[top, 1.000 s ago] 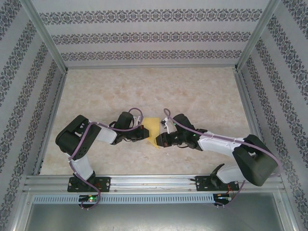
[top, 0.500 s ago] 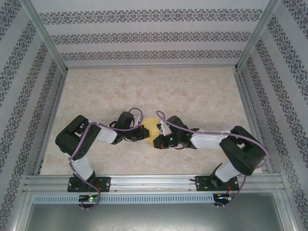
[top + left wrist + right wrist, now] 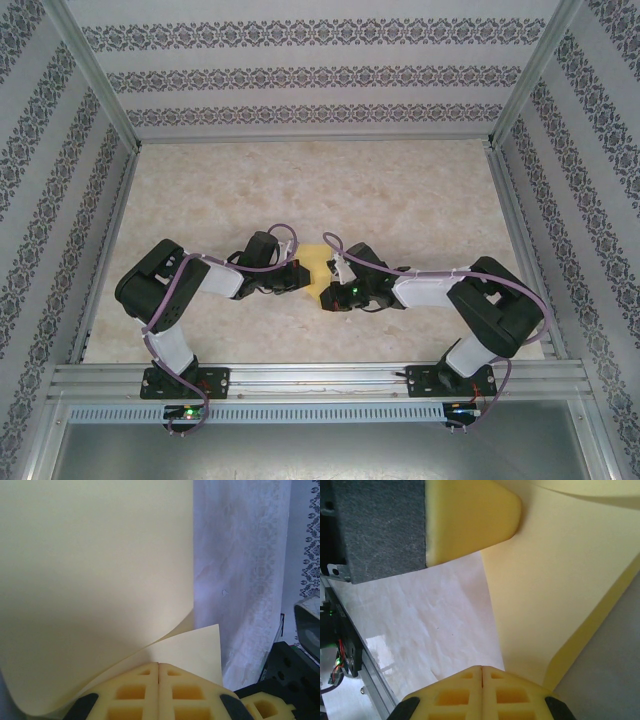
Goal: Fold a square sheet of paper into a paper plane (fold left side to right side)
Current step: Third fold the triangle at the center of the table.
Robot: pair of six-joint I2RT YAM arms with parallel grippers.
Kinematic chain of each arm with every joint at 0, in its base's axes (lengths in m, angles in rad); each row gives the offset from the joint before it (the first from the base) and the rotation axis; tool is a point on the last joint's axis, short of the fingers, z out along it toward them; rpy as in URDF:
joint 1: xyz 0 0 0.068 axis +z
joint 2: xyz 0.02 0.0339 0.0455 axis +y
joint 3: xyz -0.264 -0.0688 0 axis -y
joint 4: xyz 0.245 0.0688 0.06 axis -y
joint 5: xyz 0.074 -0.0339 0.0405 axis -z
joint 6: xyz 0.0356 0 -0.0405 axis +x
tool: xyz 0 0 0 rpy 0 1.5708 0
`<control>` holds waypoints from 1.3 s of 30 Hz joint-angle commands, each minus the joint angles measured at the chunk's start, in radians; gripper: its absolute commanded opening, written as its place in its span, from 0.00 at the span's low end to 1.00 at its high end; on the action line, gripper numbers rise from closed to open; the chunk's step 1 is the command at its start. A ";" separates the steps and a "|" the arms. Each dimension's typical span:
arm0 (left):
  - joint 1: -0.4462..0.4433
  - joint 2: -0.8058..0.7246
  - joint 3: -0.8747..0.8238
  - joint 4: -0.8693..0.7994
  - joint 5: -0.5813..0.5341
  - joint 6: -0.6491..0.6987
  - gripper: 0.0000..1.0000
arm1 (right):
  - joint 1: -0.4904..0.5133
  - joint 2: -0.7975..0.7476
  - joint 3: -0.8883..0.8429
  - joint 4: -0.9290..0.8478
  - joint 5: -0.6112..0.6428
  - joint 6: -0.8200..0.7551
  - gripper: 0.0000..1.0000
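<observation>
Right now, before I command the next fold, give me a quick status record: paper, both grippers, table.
paper: square sheet of paper, yellow, mid-table between the two grippers
paper shape: one layer curls up off the table, not pressed flat
left gripper: shut, paper emerging at its tips, apparently pinched
right gripper: shut, tips at the paper's edge; whether it grips is unclear
table: pale marbled surface
</observation>
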 commanded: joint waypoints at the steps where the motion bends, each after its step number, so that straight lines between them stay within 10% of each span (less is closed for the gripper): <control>1: -0.006 0.036 -0.017 -0.145 -0.102 0.039 0.00 | -0.003 0.011 0.010 -0.016 0.019 0.006 0.00; 39: -0.005 0.037 -0.020 -0.200 -0.158 0.019 0.00 | -0.018 0.038 -0.041 -0.038 -0.037 0.038 0.00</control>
